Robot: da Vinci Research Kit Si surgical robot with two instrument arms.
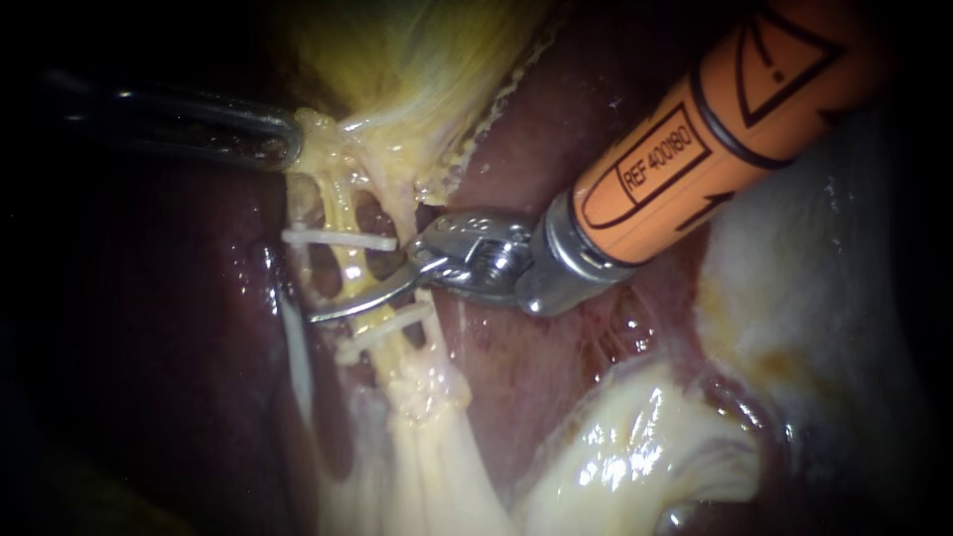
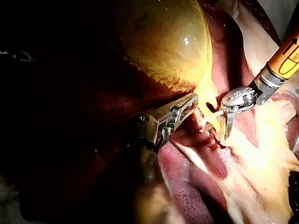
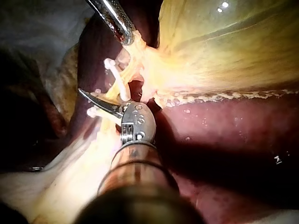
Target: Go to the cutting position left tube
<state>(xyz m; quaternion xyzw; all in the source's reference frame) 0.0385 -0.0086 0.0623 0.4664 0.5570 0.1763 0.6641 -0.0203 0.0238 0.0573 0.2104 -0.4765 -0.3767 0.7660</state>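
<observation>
Endoscope view: right instrument (image 1: 342, 306) lies across the tube (image 1: 349, 260) (between two clips (image 1: 338, 239))

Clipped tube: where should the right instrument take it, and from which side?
The bare stretch between the upper clip and lower clip, approached from the right, square across the tube. The left instrument, gripping tissue above, holds it taut there; the tip of the right instrument lies across that gap.

Two instruments (image 1: 290, 147) (image 1: 359, 301), two clips (image 1: 338, 238) (image 1: 387, 331)

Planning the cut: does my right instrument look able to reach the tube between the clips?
Likely yes: right instrument lies across the tube between upper clip and lower clip; nothing intervenes.
</observation>
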